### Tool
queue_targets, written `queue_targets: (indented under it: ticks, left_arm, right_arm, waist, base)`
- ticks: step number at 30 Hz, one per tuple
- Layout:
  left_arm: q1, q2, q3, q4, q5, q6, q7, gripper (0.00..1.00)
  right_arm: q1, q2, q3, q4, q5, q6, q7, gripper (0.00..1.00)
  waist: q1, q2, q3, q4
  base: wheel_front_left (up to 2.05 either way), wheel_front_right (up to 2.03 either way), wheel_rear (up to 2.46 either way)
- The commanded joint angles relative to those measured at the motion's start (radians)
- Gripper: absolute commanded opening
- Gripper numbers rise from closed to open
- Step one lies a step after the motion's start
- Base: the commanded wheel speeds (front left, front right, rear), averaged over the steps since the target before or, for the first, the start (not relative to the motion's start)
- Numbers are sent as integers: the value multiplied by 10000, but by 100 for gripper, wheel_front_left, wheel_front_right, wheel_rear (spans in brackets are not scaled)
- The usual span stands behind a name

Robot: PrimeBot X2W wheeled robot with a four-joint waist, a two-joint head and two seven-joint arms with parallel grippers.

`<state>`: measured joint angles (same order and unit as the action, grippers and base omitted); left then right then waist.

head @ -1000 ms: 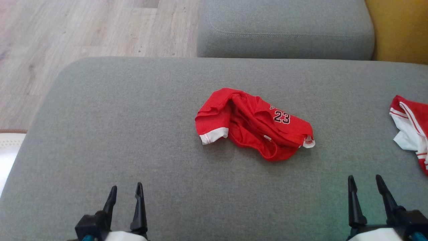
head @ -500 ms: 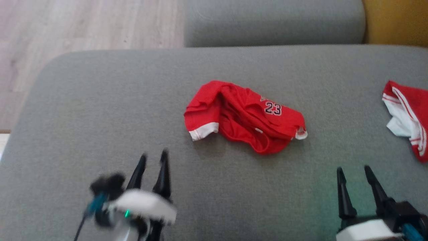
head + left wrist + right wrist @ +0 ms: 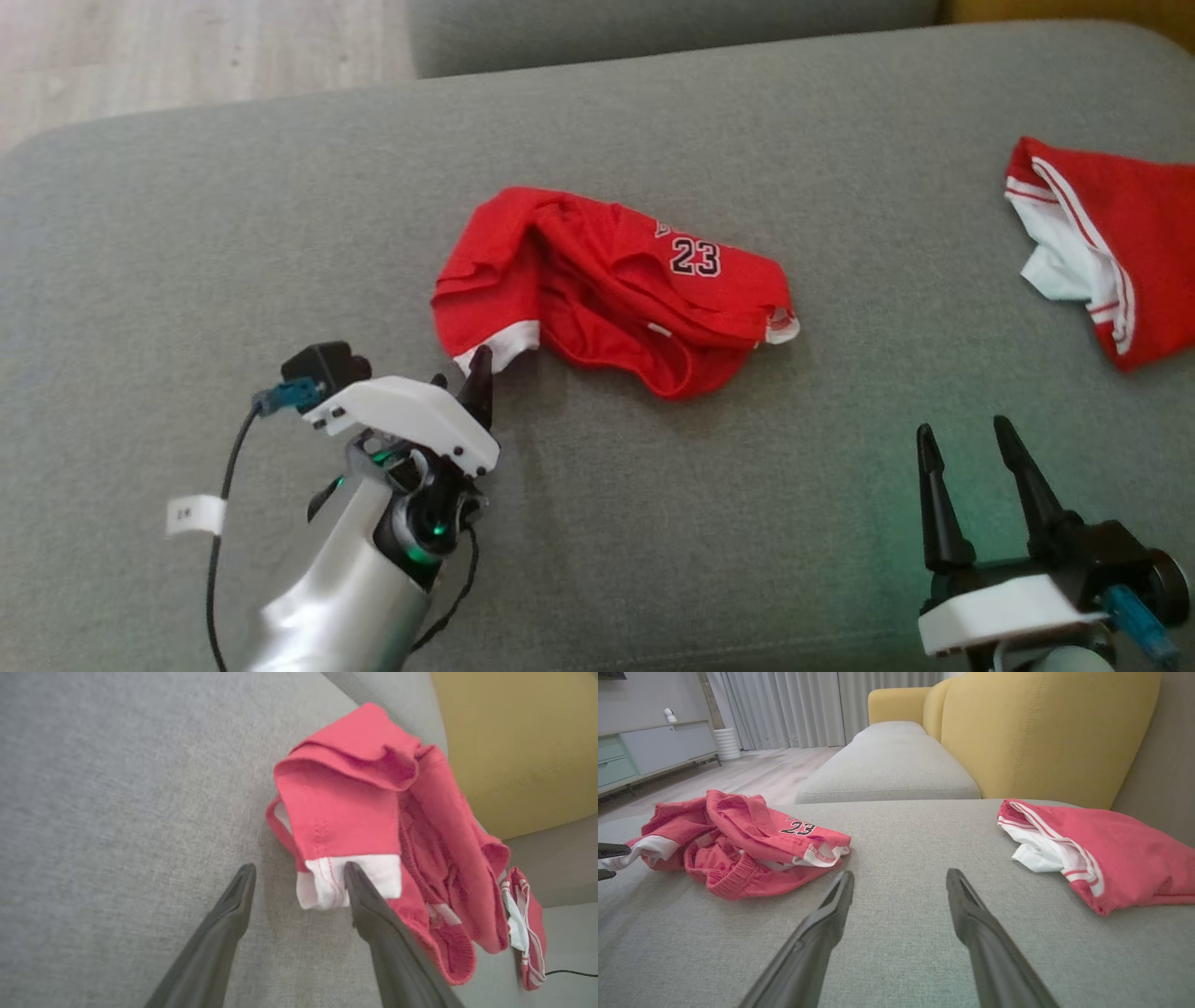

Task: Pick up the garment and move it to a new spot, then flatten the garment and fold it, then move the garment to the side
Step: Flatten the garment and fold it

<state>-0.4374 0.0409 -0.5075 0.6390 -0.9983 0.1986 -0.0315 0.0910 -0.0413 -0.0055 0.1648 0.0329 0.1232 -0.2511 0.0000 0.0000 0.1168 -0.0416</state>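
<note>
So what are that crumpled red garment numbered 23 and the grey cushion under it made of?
The crumpled red garment numbered 23 looks like soft matte sports knit, perhaps polyester: limp folds, fine dimpled texture, ribbed band. The grey cushion looks like matte woven upholstery cloth: flecked, visible weave.

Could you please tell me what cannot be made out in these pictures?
1. Head view: the left gripper is mostly hidden behind its own white casing.
2. Head view: the second red garment is cut off by the right edge.
3. Head view: folds in the crumpled garment hide most lettering above the 23.
</note>
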Motion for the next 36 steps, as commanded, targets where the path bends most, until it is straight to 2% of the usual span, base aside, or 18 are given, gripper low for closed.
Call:
queue_targets:
  ticks: [1, 3, 7, 8, 9, 16, 19, 23, 31, 36]
  left_arm:
    - [-610, 93, 149, 164, -442, -84, -7, 100]
    - [-711, 93, 35, 350, -571, -157, -37, 100]
    - [-946, 93, -274, 751, -1397, -689, -252, 100]
    - [-994, 93, -331, 816, -1615, -810, -367, 37]
    - [-1057, 93, -423, 890, -1754, -932, -504, 0]
    - [-1635, 93, -1030, 1470, -2210, -1549, -1432, 0]
    - [-2084, 121, -945, 1595, -2103, -1640, -1827, 0]
    - [-2974, 656, -776, 1303, -1754, -1621, -1955, 0]
    - [-5026, 2692, -1115, -63, -1083, -1767, 73, 0]
    - [-5990, 3515, -1568, -1544, -658, -1735, 1496, 0]
  right_arm:
    - [-331, -89, 247, -233, -24, 75, -107, 100]
    - [-338, -89, 228, -223, -29, 75, -107, 100]
    - [-356, -89, 181, -196, -41, 75, -107, 100]
    - [-359, -89, 178, -187, -46, 75, -107, 100]
    - [-365, -89, 173, -179, -51, 75, -107, 100]
    - [-334, -89, 106, -114, -71, 75, -107, 100]
    - [-227, -89, 16, -115, -68, 75, -107, 100]
    - [-28, -89, -57, -132, -74, 75, -107, 100]
    - [71, -89, 33, -123, 0, 75, -107, 100]
    - [145, -89, 70, -74, 70, 75, -107, 100]
  waist:
    - [0, 0, 125, -170]
    - [0, 0, 133, -193]
    - [0, 0, 121, -252]
    - [0, 0, 112, -259]
    - [0, 0, 96, -263]
    - [0, 0, -95, -204]
    - [0, 0, -245, -94]
    - [0, 0, -438, 90]
    - [0, 0, -777, 226]
    - [0, 0, -916, 208]
  base:
    - [0, 0, 0]
    - [0, 0, 0]
    - [0, 0, 0]
    - [0, 0, 0]
    - [0, 0, 0]
    - [0, 0, 0]
    - [0, 0, 0]
    - [0, 0, 0]
    - [0, 0, 0]
    - [0, 0, 0]
